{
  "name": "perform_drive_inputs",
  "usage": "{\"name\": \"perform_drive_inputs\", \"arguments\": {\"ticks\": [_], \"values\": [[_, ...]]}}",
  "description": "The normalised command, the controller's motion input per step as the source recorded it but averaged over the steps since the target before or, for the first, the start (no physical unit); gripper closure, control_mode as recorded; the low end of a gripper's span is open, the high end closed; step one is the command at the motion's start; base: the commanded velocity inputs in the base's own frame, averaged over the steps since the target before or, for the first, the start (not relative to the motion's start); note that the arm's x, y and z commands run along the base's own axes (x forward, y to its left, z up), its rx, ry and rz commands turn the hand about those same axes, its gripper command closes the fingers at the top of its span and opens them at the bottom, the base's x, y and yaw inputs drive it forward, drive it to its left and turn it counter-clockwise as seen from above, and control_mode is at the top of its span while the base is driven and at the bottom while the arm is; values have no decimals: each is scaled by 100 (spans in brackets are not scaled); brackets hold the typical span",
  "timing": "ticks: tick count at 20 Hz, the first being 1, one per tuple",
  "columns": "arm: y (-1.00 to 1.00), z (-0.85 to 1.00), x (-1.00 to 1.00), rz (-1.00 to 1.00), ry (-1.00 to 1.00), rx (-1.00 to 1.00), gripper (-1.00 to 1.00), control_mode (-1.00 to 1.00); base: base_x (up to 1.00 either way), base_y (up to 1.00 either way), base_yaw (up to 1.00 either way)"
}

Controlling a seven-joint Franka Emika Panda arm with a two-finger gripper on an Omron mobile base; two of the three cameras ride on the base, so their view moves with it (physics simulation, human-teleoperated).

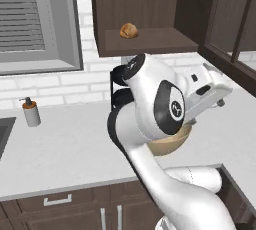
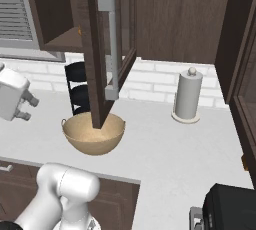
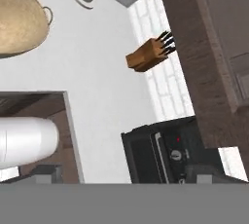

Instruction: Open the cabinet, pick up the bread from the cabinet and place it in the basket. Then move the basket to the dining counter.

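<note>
The dark brown cabinet (image 1: 150, 41) stands open, its glass door (image 2: 100, 49) swung out with the silver bar handle (image 2: 111, 44) facing me. The golden-brown bread (image 1: 129, 30) rests on the cabinet's lower shelf. On the counter below sits the tan basket (image 2: 93, 132), holding nothing, its rim partly behind the door's edge; it appears again as the basket (image 3: 19, 16) and, half hidden by my arm, the basket (image 1: 172, 141). My gripper (image 2: 27, 109) hangs left of the basket above the counter, fingers apart with nothing between them. The dining counter is out of view.
A black three-tier rack (image 2: 77, 91) stands behind the basket. A paper towel roll (image 2: 188, 95) is to its right by the wall, a knife block (image 3: 148, 55) beyond, and a black appliance (image 2: 230, 206) near the front. A soap dispenser (image 1: 31, 112) stands beside the sink.
</note>
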Motion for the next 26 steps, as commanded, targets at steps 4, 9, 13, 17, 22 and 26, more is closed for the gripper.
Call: {"name": "perform_drive_inputs", "arguments": {"ticks": [4,9,13,17,22,26], "values": [[45,-47,100,22,5,49,-100,-100,0,0,0],[-12,-7,96,43,-4,40,-100,-100,0,0,0],[-24,0,100,57,-5,34,-100,-100,0,0,0],[-13,0,98,37,-6,43,-100,-100,0,0,0],[12,5,42,1,-19,30,-100,-100,0,0,0],[9,42,3,-17,-10,5,-100,-100,0,0,0]]}}
